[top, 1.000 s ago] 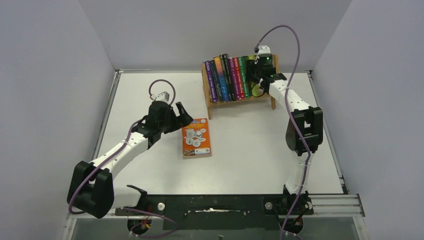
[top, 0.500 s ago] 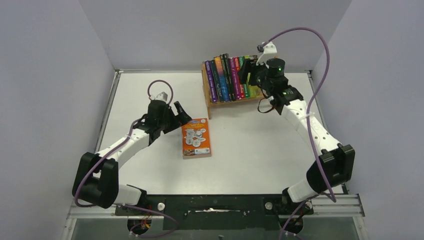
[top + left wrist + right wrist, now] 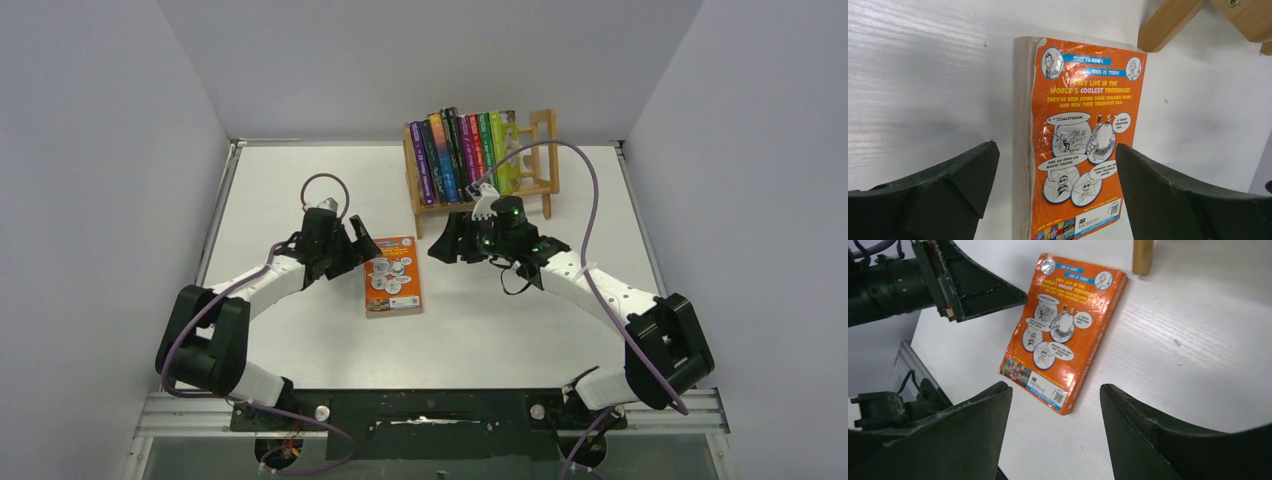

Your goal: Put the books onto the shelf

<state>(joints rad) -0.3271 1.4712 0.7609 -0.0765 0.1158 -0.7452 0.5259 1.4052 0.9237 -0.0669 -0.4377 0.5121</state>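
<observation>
An orange paperback [image 3: 392, 274], its cartoon-panelled back cover facing up, lies flat on the tabletop [image 3: 500, 320]. It is just right of the left gripper [image 3: 364, 242] and left of the right gripper [image 3: 446, 247]. Both grippers are spread and empty. Behind the right gripper, upright books [image 3: 460, 155] stand in the shelf [image 3: 541, 150].

Orange paperback [image 3: 393, 274] lies flat at centre, left gripper [image 3: 360, 247] just left of it, right gripper [image 3: 443, 245] to its right; upright books [image 3: 462, 155] stand in the wooden shelf [image 3: 543, 150] above.
</observation>
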